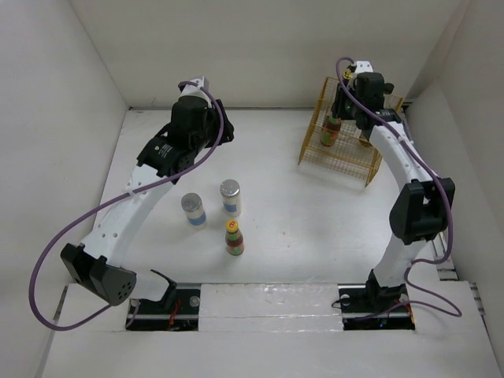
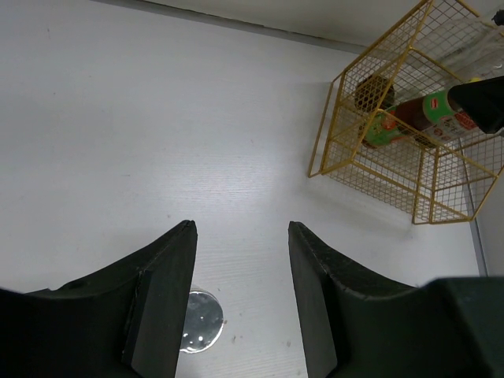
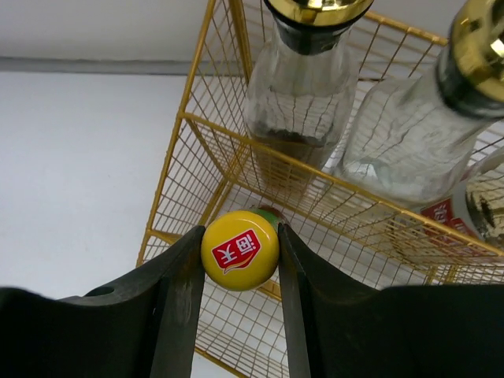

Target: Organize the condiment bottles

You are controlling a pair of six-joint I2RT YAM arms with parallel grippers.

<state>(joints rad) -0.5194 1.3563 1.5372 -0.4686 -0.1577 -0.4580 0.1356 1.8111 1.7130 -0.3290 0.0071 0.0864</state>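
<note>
Yellow-capped bottle [image 3: 240, 250], round glossy lid clamped in the right gripper [image 3: 240, 246], stands inside the yellow wire basket [image 3: 186, 118], that arm stretched far forward. Left gripper [image 2: 242, 236] hangs spread apart over the smooth white surface [image 2: 157, 118].

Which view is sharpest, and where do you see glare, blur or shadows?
Top external: soft, even light, faint shadows. Left wrist: the left tool is dark and soft-edged, the jar lid reflects light, the basket is sharp. Right wrist: sharpest on the yellow cap; the gold caps glare.
</note>
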